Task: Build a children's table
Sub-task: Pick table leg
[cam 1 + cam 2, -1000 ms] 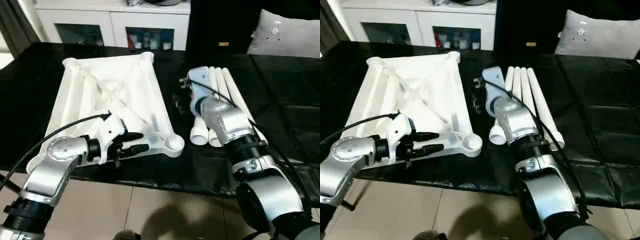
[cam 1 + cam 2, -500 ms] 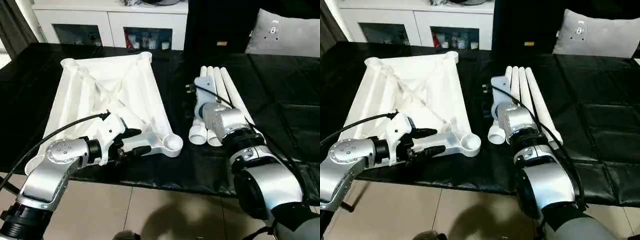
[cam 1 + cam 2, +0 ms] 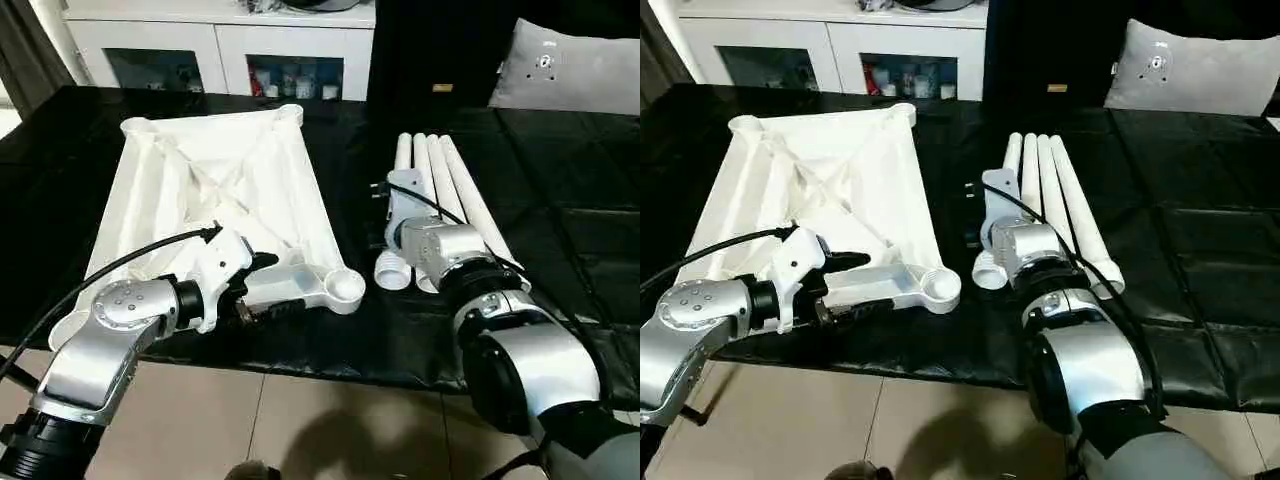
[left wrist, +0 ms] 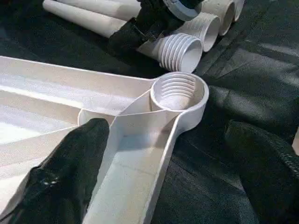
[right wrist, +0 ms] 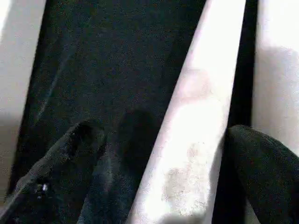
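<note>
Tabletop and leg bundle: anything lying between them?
Nothing separate: between tabletop and legs, head views show bare black cover, with the right claw's mount beside the legs.

No text, label, brand, number or sign can be read anywhere in these views
</note>
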Robot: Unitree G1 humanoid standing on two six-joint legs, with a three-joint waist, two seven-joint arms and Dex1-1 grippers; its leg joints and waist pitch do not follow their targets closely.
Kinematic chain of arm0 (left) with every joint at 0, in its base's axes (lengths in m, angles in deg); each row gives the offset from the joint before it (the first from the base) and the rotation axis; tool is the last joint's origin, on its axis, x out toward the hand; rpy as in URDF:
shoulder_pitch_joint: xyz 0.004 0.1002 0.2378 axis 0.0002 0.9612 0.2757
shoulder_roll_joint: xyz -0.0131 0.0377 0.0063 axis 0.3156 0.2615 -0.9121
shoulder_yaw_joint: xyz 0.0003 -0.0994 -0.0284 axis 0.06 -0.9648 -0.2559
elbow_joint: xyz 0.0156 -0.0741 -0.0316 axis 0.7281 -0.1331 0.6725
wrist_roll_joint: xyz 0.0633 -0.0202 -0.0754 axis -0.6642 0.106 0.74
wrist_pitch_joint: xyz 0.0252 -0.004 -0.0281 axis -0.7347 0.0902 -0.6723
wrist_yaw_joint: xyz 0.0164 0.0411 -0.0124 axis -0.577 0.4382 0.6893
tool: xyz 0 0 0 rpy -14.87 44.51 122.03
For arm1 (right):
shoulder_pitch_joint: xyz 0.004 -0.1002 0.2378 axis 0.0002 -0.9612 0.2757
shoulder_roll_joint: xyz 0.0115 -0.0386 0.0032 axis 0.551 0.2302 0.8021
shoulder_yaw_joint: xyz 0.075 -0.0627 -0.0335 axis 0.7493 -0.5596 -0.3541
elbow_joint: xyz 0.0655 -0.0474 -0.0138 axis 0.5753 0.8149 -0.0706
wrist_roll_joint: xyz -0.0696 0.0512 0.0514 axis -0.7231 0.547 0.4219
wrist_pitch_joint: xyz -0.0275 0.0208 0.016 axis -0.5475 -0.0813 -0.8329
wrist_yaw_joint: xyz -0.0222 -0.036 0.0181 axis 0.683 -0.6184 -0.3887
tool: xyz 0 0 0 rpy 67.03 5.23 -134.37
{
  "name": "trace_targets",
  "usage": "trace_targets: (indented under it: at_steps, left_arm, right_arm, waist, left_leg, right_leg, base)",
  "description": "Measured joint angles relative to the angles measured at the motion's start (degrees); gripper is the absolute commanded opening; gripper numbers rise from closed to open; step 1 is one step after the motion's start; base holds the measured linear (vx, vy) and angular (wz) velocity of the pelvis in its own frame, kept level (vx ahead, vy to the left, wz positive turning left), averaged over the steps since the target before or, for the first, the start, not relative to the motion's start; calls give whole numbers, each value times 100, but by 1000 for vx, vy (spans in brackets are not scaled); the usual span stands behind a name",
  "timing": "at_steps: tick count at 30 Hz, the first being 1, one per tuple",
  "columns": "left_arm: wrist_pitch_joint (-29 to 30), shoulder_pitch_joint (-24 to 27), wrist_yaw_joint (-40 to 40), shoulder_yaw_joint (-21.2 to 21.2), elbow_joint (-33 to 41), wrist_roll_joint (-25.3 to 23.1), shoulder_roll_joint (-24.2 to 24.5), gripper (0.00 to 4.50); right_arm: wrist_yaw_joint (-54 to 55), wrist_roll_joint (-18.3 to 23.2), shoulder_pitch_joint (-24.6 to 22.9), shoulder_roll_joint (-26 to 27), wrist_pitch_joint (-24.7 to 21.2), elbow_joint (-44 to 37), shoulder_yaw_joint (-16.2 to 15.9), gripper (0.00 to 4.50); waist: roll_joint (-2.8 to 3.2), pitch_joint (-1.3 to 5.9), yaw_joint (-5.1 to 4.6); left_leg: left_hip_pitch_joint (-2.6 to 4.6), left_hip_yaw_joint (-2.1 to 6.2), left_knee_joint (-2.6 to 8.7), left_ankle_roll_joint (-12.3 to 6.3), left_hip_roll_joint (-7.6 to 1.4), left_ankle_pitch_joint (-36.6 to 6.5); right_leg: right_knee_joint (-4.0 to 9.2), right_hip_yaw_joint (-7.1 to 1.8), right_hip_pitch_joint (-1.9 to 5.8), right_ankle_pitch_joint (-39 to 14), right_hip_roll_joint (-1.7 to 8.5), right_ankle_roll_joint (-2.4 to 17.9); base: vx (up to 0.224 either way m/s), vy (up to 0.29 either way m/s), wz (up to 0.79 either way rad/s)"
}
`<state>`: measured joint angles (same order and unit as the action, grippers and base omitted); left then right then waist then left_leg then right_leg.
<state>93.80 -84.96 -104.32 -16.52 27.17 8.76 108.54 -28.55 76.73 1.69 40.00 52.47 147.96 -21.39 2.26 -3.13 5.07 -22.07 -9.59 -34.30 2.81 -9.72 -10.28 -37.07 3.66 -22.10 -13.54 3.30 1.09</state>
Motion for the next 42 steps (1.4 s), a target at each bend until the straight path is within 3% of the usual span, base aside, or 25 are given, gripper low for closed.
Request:
trace_targets:
  at_steps: [12, 13, 28, 31, 38, 42]
  left_arm:
    - [-3, 0, -11, 122, 0, -37, 47, 450]
    - [-3, 0, -13, 134, 0, -37, 47, 450]
    - [-136, 0, 67, 167, -2, -101, 48, 450]
    - [-153, 0, 134, 166, -3, -118, 42, 450]
    - [-221, -2, 384, 110, -33, -118, -171, 450]
    - [-217, -264, 892, -139, -256, -89, -551, 450]
  right_arm:
    - [-72, 167, 25, -2, -103, 205, 289, 358]
    - [-100, 170, 25, -7, -107, 214, 319, 334]
    - [-161, 341, 7, -29, -30, 272, 571, 207]
    - [-155, 405, -45, -9, -7, 172, 637, 198]
    - [-282, 566, -696, 193, 121, -1031, 659, 183]
    - [-597, 522, -1151, 212, 841, -1945, 462, 183]
  waist:
    - [-1, 3, 3]
    - [0, 4, 2]
    - [-1, 12, 1]
    - [0, 12, -3]
    - [3, 9, 7]
    - [13, 3, 27]
  left_leg:
    - [11, -1, -3, 2, -2, 1]
    - [12, -1, -3, 1, -3, 1]
    - [17, -1, -3, 2, -4, 1]
    - [17, -2, -3, 2, -5, 1]
    - [4, -4, -3, 3, -5, 2]
    - [-10, -7, -5, 4, -6, 3]
  right_leg:
    - [0, 2, 13, 1, 0, 1]
    - [0, 2, 13, 1, 0, 1]
    - [-1, 3, 18, 2, 0, 2]
    - [-1, 3, 17, 2, 0, 2]
    - [1, 3, 8, 5, 0, -2]
    - [2, 3, -1, 8, 0, -5]
  base:
    - [0, 0, 0]
    - [0, 0, 0]
    - [0, 0, 0]
    - [0, 0, 0]
    - [0, 0, 0]
    - [0, 0, 0]
